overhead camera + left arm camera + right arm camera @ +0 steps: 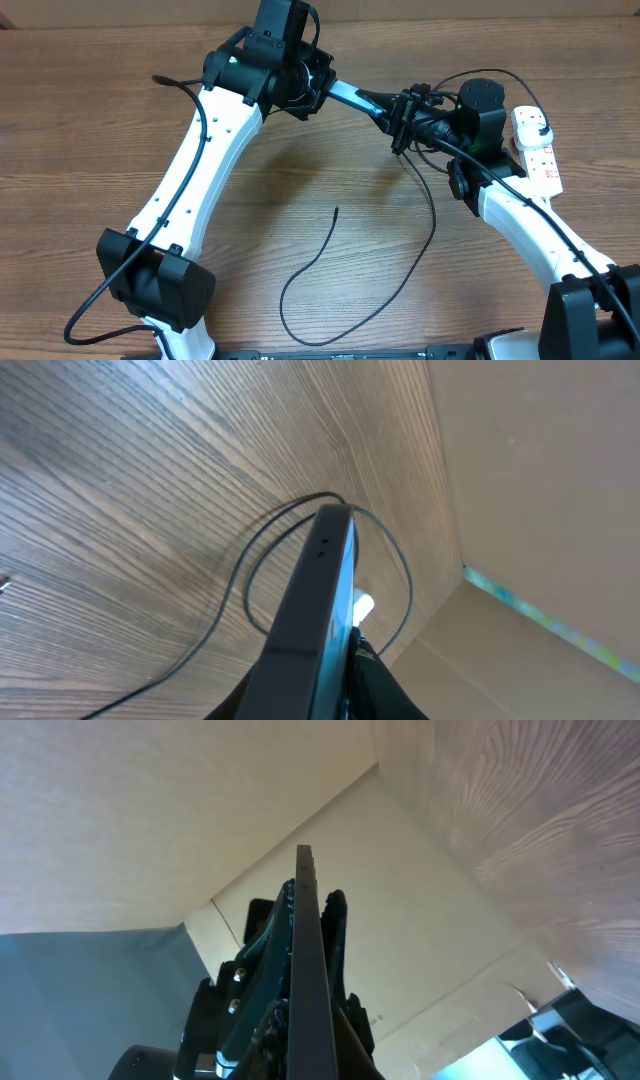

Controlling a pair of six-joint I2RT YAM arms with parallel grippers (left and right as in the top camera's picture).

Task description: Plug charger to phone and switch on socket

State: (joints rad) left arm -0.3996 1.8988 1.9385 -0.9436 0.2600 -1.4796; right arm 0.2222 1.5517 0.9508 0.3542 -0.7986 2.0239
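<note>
Fig.: wood-grain table point(300, 180) w/ a beige wall point(120, 12) behind its far edge. The phone point(345, 95) is held off the surface near the far edge, right of centre. It is edge-on, its cyan screen showing only as a strip.

The left gripper point(322, 88) is clamped on one end. The right gripper point(400, 118) sits at the other end w/ its fingers flanking the slab. Neither wrist view shows whether they pinch it.

The charger point(283, 305) lies in a loose loop from mid-table toward the near edge. One thin free end, prob. the connector tip point(336, 210), rests near centre. The other run climbs toward the right gripper & disappears under that arm. The socket point(540, 155) lies along the right edge near the far corner; its switch state is too small to read.

Handling, as judged:
- **Phone:** rigid, light, glass-faced & slippery. You should grip across the flat faces, leave the port end clear & avoid over-squeezing.
- **Cable:** limp & v. light, so it won't push. Take it just behind the connector tip, on the stiff part, not along the cord.
</note>
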